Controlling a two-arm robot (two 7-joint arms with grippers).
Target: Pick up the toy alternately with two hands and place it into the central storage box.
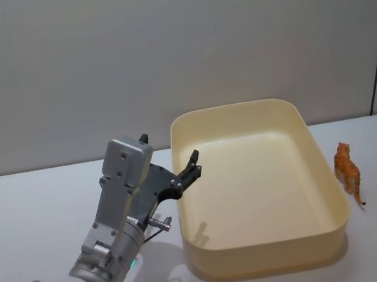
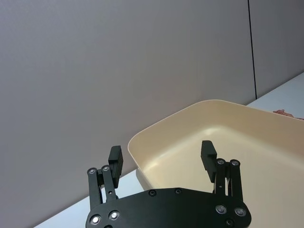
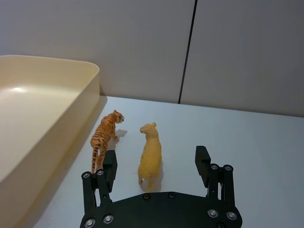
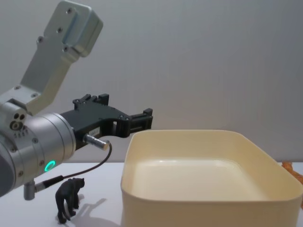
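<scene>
The right gripper (image 3: 156, 157) is open. Its two black fingers (image 3: 110, 164) are spread wide and hold nothing. The yellow toy animal (image 3: 150, 159) stands on the white table (image 3: 247, 142) right between those fingers, and it touches neither one. Its body points straight away from the gripper, with the head at the far end. So one finger is next to each of its sides. I think the fingers only need to go a little forward and down, then squeeze across its middle. In the head view this toy is at the right edge of the frame, a bit below the middle, with a piece of the black gripper next to it.

The toy tiger (image 3: 105, 135) stands just beside the yellow toy, between it and the cream storage box (image 3: 71, 66). It points the same way. Its tail end is close to one finger, so that finger might bump it when the gripper goes down.

The box sits in the middle of the head view, and no toy lies in it yet.

The left gripper (image 2: 161, 153) is open too and holds nothing. It hangs in the air above the left rim of the box. A small black toy animal (image 4: 68, 196) stands at the lower left of the chest view, under the left arm with its green ring light (image 4: 49, 165).

The right arm is much nearer to the yellow toy and the tiger.
</scene>
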